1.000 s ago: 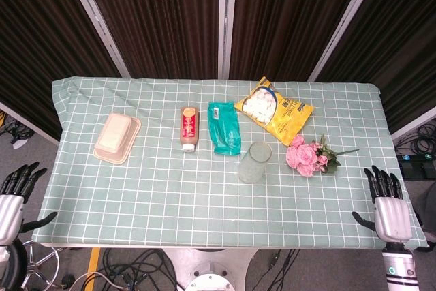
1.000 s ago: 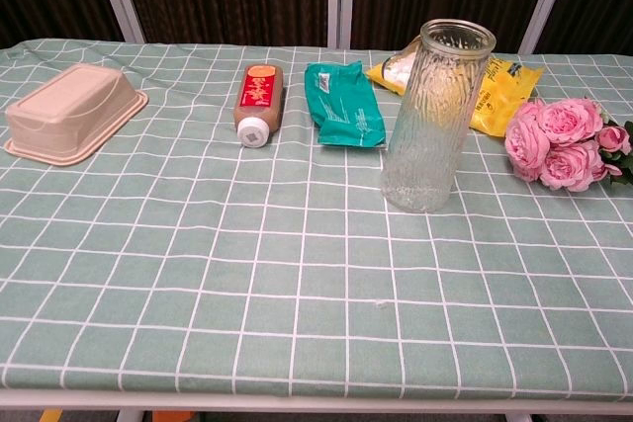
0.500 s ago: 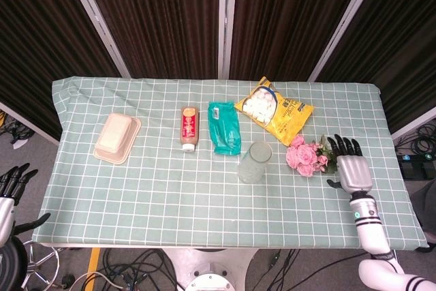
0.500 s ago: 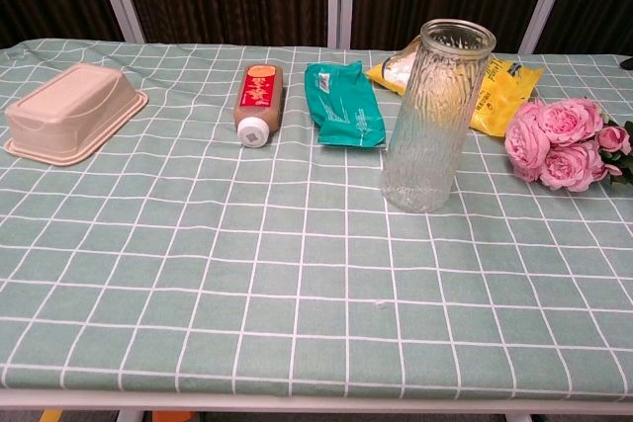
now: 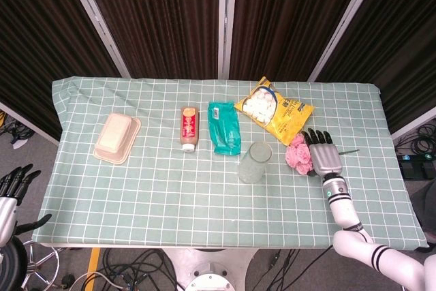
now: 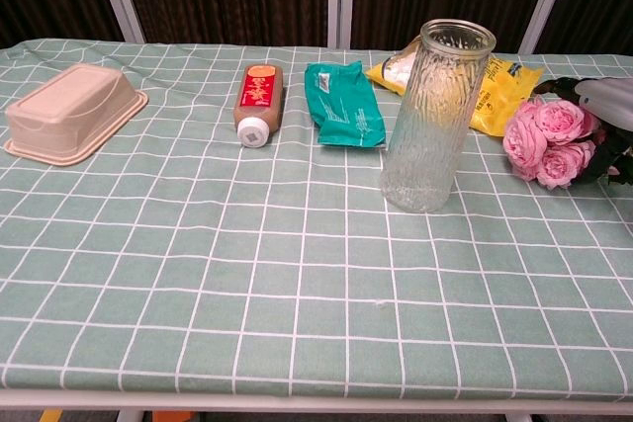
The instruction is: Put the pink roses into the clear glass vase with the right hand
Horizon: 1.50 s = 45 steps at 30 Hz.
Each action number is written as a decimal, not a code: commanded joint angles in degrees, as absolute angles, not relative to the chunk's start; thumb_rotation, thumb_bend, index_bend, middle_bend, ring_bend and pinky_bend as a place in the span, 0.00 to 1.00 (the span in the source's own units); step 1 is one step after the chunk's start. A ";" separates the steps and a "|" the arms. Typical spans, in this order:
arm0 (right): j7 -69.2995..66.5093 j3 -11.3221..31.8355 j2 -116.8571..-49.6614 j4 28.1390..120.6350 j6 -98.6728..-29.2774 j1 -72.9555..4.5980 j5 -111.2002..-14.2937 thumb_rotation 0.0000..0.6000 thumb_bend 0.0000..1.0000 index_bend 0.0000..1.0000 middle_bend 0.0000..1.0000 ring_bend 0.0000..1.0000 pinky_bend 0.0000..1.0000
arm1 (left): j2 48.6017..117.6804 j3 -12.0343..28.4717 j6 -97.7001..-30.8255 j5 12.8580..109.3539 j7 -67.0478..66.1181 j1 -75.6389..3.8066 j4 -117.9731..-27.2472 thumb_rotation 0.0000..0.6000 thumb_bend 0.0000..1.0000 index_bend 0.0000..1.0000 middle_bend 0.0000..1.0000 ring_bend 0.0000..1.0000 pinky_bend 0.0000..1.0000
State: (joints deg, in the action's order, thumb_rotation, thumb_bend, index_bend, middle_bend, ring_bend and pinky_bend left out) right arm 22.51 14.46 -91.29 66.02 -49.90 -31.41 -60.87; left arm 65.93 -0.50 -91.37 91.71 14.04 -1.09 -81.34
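The pink roses (image 5: 297,155) lie on the checked cloth, right of the clear glass vase (image 5: 254,163), which stands upright mid-table. My right hand (image 5: 324,156) lies over the right part of the bunch, its fingers stretched out and apart, pointing away from me. In the chest view the right hand (image 6: 609,111) comes in at the right edge just above the roses (image 6: 546,141), with dark fingers (image 6: 605,159) reaching down beside the blooms; no grip shows. The vase (image 6: 435,116) stands a short gap left of them. My left hand (image 5: 9,199) hangs off the table's front left corner, fingers apart, empty.
A yellow snack bag (image 5: 274,111) lies just behind the vase and roses. A teal packet (image 5: 224,127) and a brown bottle (image 5: 189,127) lie left of the vase. A beige lidded box (image 5: 117,136) sits at the far left.
My right hand has come down from above the table's front right edge and moved left onto the roses. The left hand has shifted slightly.
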 commanded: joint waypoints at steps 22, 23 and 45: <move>18.14 15.31 -83.49 76.77 -64.35 -28.77 -66.54 1.00 0.12 0.56 0.52 0.13 0.00 | 66.48 -0.64 -90.52 92.14 13.29 -1.75 -81.68 1.00 0.09 0.12 0.03 0.00 0.12; 17.78 16.12 -81.67 79.48 -65.83 -28.41 -67.10 1.00 0.11 0.56 0.52 0.13 0.00 | 66.49 -0.63 -90.50 92.15 13.23 -1.78 -81.75 1.00 0.09 0.12 0.03 0.00 0.12; -10.74 33.30 -73.63 108.85 -87.99 -28.80 -74.63 1.00 0.10 0.58 0.54 0.17 0.00 | 67.40 -0.91 -89.63 92.25 11.32 -2.33 -82.54 1.00 0.09 0.12 0.03 0.00 0.12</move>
